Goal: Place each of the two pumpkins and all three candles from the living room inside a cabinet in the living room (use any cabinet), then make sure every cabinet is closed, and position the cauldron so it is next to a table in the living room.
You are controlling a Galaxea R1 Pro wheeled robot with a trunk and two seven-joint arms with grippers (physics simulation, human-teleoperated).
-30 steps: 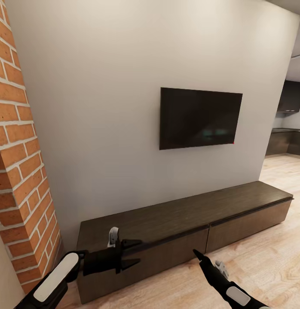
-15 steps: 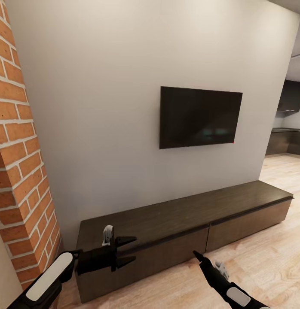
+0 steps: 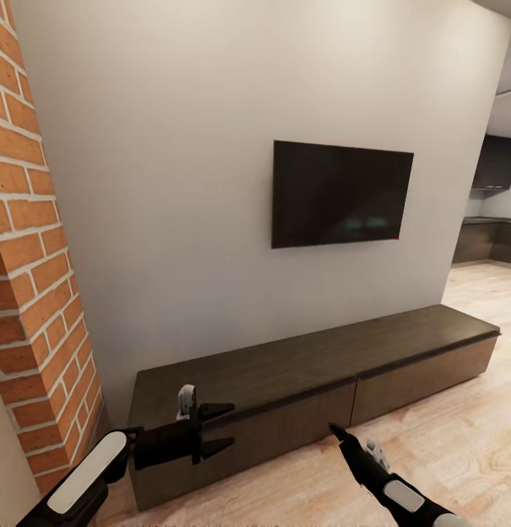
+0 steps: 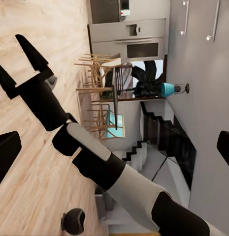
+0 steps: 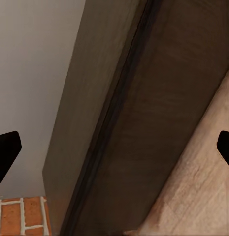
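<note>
Left pincer (image 3: 225, 427) open before cabinet (image 3: 314, 369); left wrist view catches cauldron (image 4: 75, 221).

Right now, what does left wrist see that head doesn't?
Left wrist adds: wooden dining chairs, a staircase, and a small round black object on the floor, maybe the cauldron. Head adds: cabinet with drawers shut, TV, brick column. Both: open right gripper, wood floor.
</note>
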